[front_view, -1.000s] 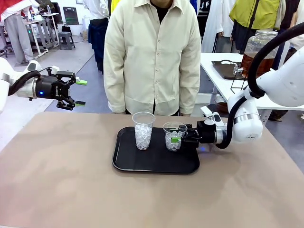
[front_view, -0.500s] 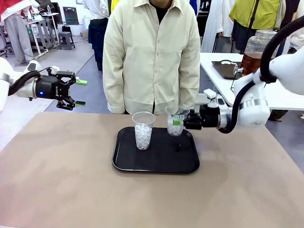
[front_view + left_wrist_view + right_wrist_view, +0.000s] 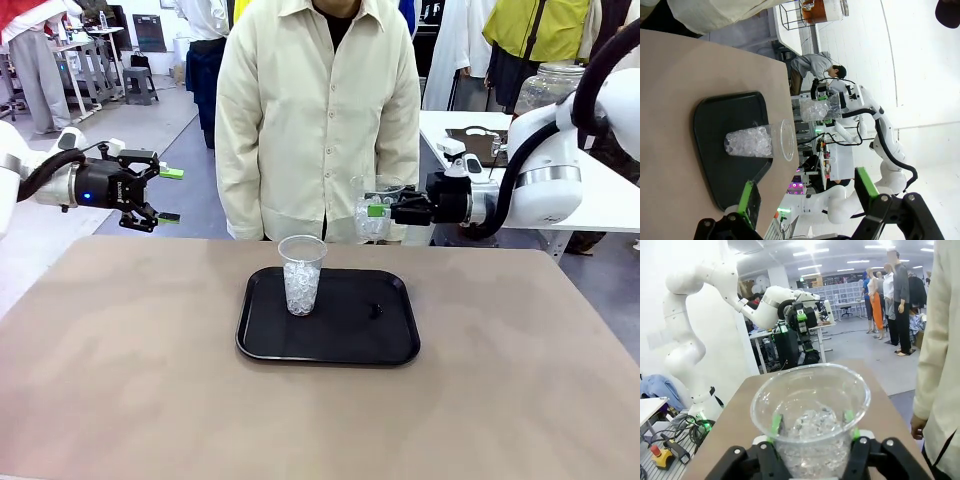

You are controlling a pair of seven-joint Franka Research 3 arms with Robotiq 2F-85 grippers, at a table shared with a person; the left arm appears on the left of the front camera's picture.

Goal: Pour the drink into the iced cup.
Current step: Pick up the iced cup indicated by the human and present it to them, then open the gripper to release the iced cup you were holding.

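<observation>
right gripper: fingers clenched on the iced cup, one green pad on each side of its wall. the cup is upright, lifted clear of the table, over the far edge and just in front of the person in a cream shirt. in the right wrist view the same cup sits between the pads of this gripper, with ice in its lower half and no liquid visible.

left gripper: fingers released and spread wide, holding nothing, off the left side of the table and well apart from everything on it. the left wrist view shows the same wide gap between its fingers.

black tray: mid-table. a second cup with ice stands upright on its left part. a small dark speck lies on the right part; cannot tell what it is.

drink: amber-brown, inside the dispenser jar on a white side table beyond the right arm, well apart from both cups. the arm hides the jar's lower part in the front view.
</observation>
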